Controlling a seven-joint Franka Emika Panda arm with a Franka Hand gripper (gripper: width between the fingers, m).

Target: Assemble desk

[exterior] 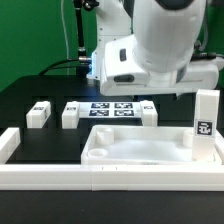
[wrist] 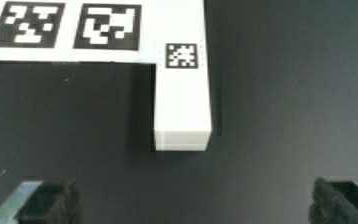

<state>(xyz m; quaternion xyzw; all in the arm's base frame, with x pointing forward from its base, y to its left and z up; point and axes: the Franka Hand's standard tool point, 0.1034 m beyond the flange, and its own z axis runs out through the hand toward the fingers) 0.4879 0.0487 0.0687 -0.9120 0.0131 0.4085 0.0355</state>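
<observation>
1. Exterior view: you have one arm [exterior: 150,45] filling the upper middle and upper right of the frame, above a black surface [exterior: 30,90].
2. Count one tabletop [exterior: 140,150]. It is a white rimmed panel lying flat from the lower middle to the lower right.
3. Count four legs. Three lie in a row across the middle of the frame: the far-left leg [exterior: 38,113], the second leg [exterior: 70,115] just right of it, and the third leg [exterior: 148,111] right of centre.
4. The fourth is the upright leg [exterior: 206,115], standing at the right edge by the tabletop's right end. It stands on the panel, not behind it.
5. One marker board [exterior: 110,109] lies between the second and third legs, partly under the arm.
6. One low white border wall [exterior: 100,180] runs along the lower edge and turns up at the lower left.
7. The only labels are black-and-white square tags. There is one on each leg and several on the marker board, all too small to read.
8. Wrist view: one leg [wrist: 188,100] lies flat on the dark surface. Its tagged end is right against the marker board's corner, where two board tags show.
9. The claw [wrist: 194,203] stands wide open. Its two dark fingertips [wrist: 43,200] are well apart with nothing between them, and the leg lies clear of both.
</observation>
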